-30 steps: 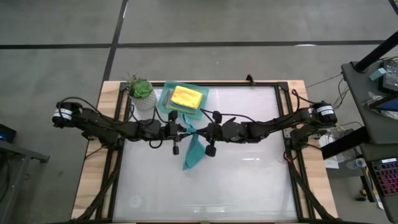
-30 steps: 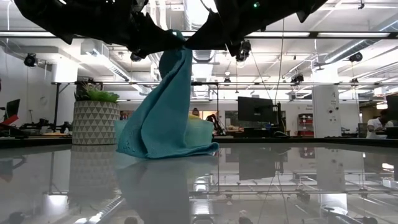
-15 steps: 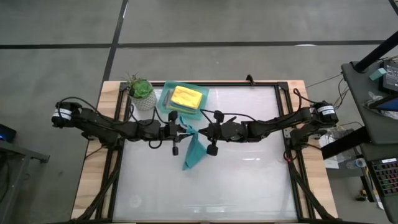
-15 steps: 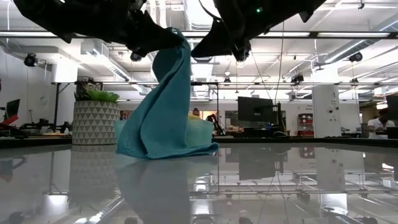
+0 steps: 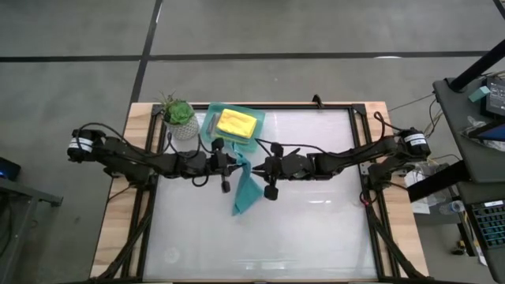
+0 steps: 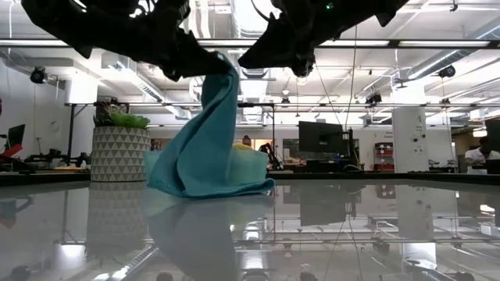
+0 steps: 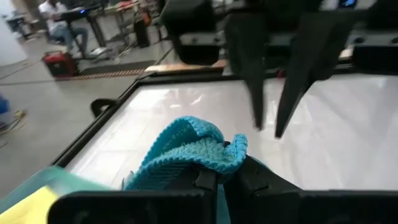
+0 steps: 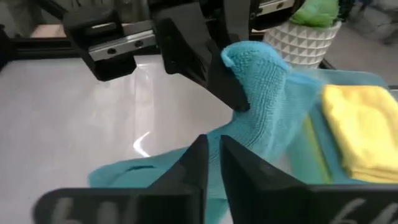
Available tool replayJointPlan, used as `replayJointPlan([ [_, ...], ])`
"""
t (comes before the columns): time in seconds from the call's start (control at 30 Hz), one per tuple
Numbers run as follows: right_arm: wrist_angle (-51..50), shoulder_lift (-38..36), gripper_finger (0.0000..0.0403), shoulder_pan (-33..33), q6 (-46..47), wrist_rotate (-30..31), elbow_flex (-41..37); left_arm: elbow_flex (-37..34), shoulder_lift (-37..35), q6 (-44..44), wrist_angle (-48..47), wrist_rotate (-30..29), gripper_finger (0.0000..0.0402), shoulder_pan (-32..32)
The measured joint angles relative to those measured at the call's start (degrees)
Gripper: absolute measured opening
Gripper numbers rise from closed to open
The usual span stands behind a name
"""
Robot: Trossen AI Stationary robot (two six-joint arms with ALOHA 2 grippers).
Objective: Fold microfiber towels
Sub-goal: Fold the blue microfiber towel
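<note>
Left hand [image 6: 223, 66] clamps teal towel [image 6: 205, 144]; right hand [image 6: 250, 61] empty.

Low view: both arms cut off at 12 o'clock edge. Teal towel [image 6: 205, 148] hides most of yellow towel [image 6: 248, 151] behind it.

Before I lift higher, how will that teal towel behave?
Likely floppy: the teal towel hangs in soft folds from the left gripper, its lower end heaped on the table. Probably light and grippy, since one pinched corner carries it. It may swing or drag.
</note>
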Motion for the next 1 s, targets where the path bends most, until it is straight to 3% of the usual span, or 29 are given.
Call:
replayJointPlan([
  [0.33, 0.4, 0.0, 0.0159, 0.0, 1.8, 1.8, 0.0, 0.2, -0.2, 0.0, 0.5, 0.4, 0.0000, 0.0],
  [0.5, 2.8, 1.5, 0.0193, -0.4, 1.4, 2.0, 0.0, 0.2, -0.2, -0.1, 2.0, 0.4, 0.0000, 0.0],
  [0.73, 5.0, 3.2, 0.0179, -0.7, 0.7, 11.0, 0.0, 0.2, -0.2, -0.2, 2.9, 1.0, 0.0000, 0.0],
  [1.0, 4.9, 3.0, 0.0115, -0.6, -0.5, 10.8, 0.0, 0.1, -0.2, -0.1, 1.2, 1.1, 0.0000, 0.0],
])
